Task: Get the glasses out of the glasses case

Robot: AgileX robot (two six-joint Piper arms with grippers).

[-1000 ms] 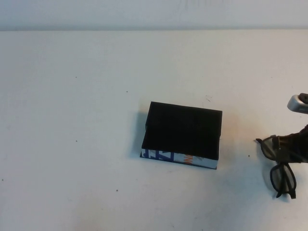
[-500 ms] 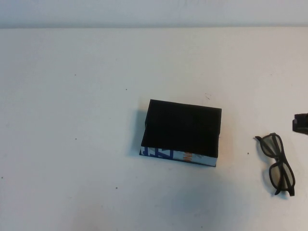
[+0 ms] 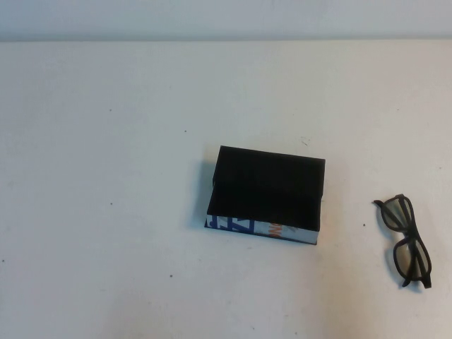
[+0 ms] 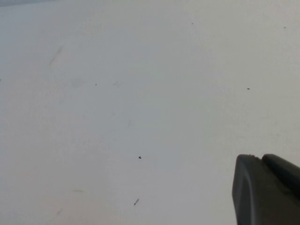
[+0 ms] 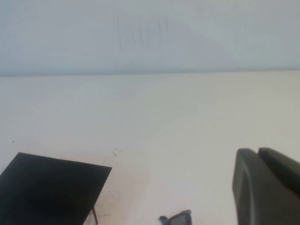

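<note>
Looks basically done: the glasses [image 3: 407, 240] sit folded open on the counter [image 3: 106, 141], well right of the glasses case [image 3: 268, 192], presumably dropped there; both end effectors, left [image 4: 267, 190] and right [image 5: 267, 185], are closed and empty.

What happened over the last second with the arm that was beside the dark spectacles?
The right end effector let go of the dark thick-rimmed plastic glasses and pulled away to the right, out of the high view; both fingers show in its wrist view. The glasses now lie alone on the white table, right of the flat black rectangular glasses case, which stayed put. The left end effector stayed out of the high view.
</note>
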